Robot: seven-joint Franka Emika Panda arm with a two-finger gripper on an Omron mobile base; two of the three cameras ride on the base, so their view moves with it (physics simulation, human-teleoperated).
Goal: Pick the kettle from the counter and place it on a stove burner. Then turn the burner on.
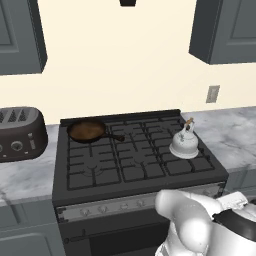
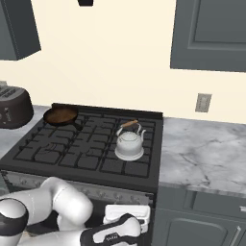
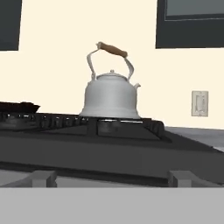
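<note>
Cream wall and dark grey cabinets frame a black gas range (image 1: 137, 150) set between two stretches of veined marble worktop (image 2: 206, 149). On the range, the kettle (image 1: 184, 143) already stands upright on the grate of the stove burner (image 2: 129, 154) at the right-hand side, about two o'clock from the stove's middle in the left base view, so the carrying part of the task looks done and only lighting the flame remains. A dark frying pan (image 1: 88, 131) rests on the far-left burner, at ten o'clock, well apart from the kettle, and a toaster (image 1: 19, 133) sits on the worktop at nine o'clock. The end effector (image 3: 112, 178) hangs low in front of the stove's front edge, its fingertips (image 3: 41, 178) spread wide apart and holding nothing. That low position probably suits reaching the row of knobs (image 1: 130, 204) along the front panel.
</note>
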